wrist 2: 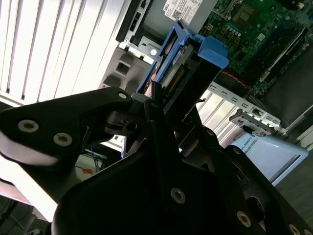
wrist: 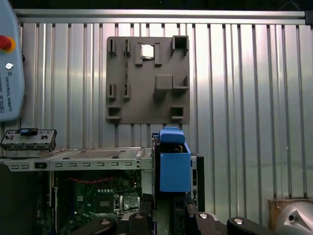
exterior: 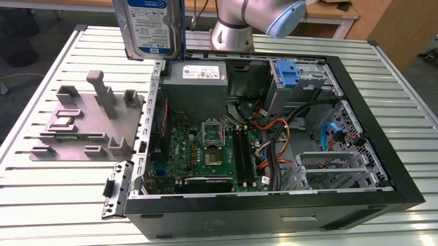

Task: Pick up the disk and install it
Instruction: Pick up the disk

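1. The end effector (wrist: 168,218) is clamped on the disk (exterior: 149,28). In both wrist views its black jaws press against the two flat sides of the disk, and the blue frame sticks out beyond them.
2. In the exterior view we see the disk hanging upright in the air, its blue-and-white label turned to the camera and its upper part cut off by the picture's edge.
3. The disk hangs above the far corner of the open computer case (exterior: 274,207) on the exterior view's left. It is just over the grey power supply box (exterior: 197,74) and is apart from both.
4. The disk touches nothing except the end effector. It is well above the ribbed metal surface (exterior: 55,205).
5. A grey plate (exterior: 89,123) with upright pegs and slots lies flat on the surface, just beside the case on the exterior view's left.
6. In the first wrist view that plate lies beyond the tip of the blue frame, with only the ribbed surface between them.
7. Inside the case we see a green circuit board (exterior: 205,151) lying on the bottom.
8. A blue bracket (exterior: 287,74) sits in the bay at the far side, toward the exterior view's right. A metal cage (exterior: 335,166) stands at the near corner on that side.
9. The silver arm (exterior: 246,20) rises behind the case.
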Motion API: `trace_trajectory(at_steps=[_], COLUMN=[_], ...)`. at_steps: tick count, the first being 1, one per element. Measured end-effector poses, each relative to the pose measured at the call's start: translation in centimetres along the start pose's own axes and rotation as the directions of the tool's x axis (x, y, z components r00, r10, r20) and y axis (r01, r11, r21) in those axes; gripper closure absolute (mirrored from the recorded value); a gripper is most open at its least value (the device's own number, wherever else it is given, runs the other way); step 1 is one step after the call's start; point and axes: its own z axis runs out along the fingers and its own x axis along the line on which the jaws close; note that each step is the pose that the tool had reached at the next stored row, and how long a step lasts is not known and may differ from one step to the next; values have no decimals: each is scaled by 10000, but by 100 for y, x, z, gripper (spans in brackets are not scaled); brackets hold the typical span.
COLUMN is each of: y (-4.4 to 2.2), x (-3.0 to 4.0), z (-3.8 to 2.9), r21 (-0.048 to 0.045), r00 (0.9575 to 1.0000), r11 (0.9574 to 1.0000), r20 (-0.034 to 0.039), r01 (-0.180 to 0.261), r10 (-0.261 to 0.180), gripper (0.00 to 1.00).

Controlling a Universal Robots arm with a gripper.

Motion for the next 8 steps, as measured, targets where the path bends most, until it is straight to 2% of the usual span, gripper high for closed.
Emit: trace_trajectory(at_steps=[4, 8], y=[-87, -96], x=[-2, -3], z=[-3, -4], r21=[0, 0], r00=[10000, 10000], r11=[10000, 10000], r20=[0, 0], r01=[0, -2], r10=[0, 2], gripper=[65, 65])
